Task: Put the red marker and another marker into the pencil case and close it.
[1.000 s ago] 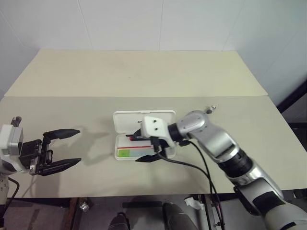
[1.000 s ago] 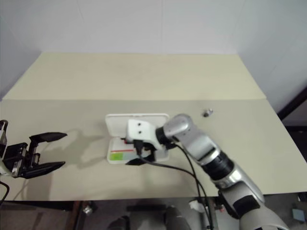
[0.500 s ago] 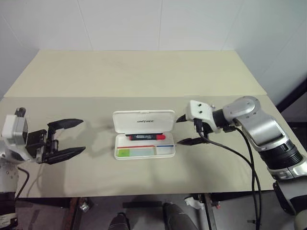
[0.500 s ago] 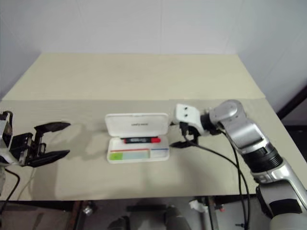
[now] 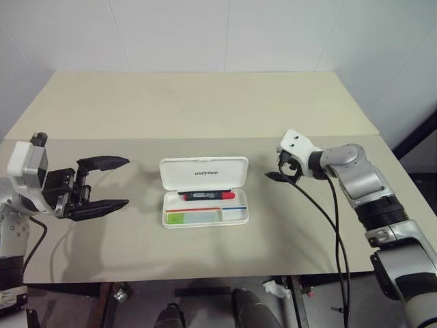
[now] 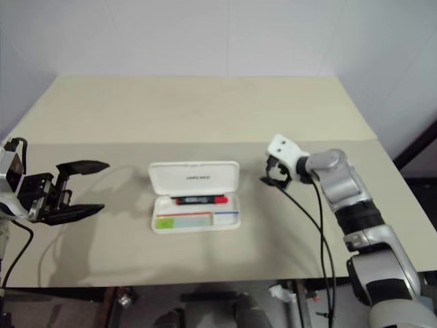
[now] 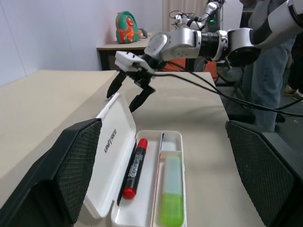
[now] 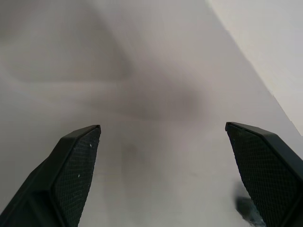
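- The table (image 5: 205, 109) carries the pencil case (image 5: 205, 192), which lies with its lid up between the two pincers, well apart from each.
- The left gripper (image 5: 102, 184) hangs to the case's left, fingers apart and empty.
- The right gripper (image 5: 278, 171) sits just off the lid's right end, fingers apart, holding nothing.
- The red marker (image 5: 207, 195) lies in the tray along the hinge.
- A green-and-clear block (image 7: 171, 189) lies in the front compartment.
- Judgement: only the red marker is in; putting in the other and shutting the lid are left.
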`<state>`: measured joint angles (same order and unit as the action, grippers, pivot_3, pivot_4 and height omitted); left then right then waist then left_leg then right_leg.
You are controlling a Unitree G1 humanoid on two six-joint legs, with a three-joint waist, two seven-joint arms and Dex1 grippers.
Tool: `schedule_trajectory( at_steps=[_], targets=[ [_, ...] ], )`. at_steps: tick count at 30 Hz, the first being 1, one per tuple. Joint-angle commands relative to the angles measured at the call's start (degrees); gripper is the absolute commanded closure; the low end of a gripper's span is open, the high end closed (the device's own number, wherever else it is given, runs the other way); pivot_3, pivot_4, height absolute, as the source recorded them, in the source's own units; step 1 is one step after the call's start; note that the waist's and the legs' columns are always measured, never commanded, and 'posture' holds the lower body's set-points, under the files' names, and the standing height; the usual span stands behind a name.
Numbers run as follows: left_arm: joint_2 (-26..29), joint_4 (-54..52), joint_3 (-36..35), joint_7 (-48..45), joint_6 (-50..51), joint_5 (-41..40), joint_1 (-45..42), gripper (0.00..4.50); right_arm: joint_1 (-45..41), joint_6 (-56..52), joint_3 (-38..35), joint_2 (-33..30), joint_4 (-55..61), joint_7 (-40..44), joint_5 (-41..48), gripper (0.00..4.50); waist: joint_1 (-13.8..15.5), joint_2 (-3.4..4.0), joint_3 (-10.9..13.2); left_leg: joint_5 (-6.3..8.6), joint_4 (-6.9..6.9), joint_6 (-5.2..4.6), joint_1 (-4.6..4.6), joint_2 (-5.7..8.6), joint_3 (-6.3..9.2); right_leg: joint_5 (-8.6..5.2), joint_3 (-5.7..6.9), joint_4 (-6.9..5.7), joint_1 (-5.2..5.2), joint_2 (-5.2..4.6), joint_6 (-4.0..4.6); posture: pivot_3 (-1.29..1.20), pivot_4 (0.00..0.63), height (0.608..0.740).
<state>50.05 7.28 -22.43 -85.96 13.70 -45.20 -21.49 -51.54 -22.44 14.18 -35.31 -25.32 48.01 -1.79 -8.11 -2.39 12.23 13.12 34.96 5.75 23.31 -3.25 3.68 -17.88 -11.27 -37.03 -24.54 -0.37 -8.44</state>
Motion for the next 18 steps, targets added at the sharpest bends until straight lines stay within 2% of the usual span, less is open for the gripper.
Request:
schedule_trajectory(
  at_steps=[1, 14, 18],
  targets=[
    [1.47, -0.96, -0.45, -2.47, -0.3, 0.17, -0.34, 0.0, -1.47, 1.52, -3.94, 1.38, -1.65, -5.83, -0.64, 0.03, -0.02, 0.0, 0.0, 0.0, 0.0, 0.0, 0.0, 0.0, 0.0, 0.0, 0.0, 0.0, 0.0, 0.0, 0.0, 0.0, 0.15, 0.74],
    [0.65, -0.97, -0.88, -2.22, -1.07, 0.26, 1.17, 0.0, -0.16, -1.83, -15.96, 11.69, -9.52, -32.55, 0.21, 0.03, -0.13, 0.0, 0.0, 0.0, 0.0, 0.0, 0.0, 0.01, 0.01, 0.01, -0.01, -0.06, 0.0, 0.0, -0.01, 0.0, 0.15, 0.74],
    [0.5, -1.33, -0.96, -1.9, -1.13, 0.06, 1.57, 0.0, 2.43, -3.53, -16.99, 14.41, -8.46, -38.15, -0.37, 0.03, -0.17, 0.0, 0.0, 0.0, -0.01, 0.0, 0.0, 0.01, 0.01, 0.01, 0.0, -0.05, 0.01, 0.0, -0.01, 0.0, 0.15, 0.74]
  ],
)
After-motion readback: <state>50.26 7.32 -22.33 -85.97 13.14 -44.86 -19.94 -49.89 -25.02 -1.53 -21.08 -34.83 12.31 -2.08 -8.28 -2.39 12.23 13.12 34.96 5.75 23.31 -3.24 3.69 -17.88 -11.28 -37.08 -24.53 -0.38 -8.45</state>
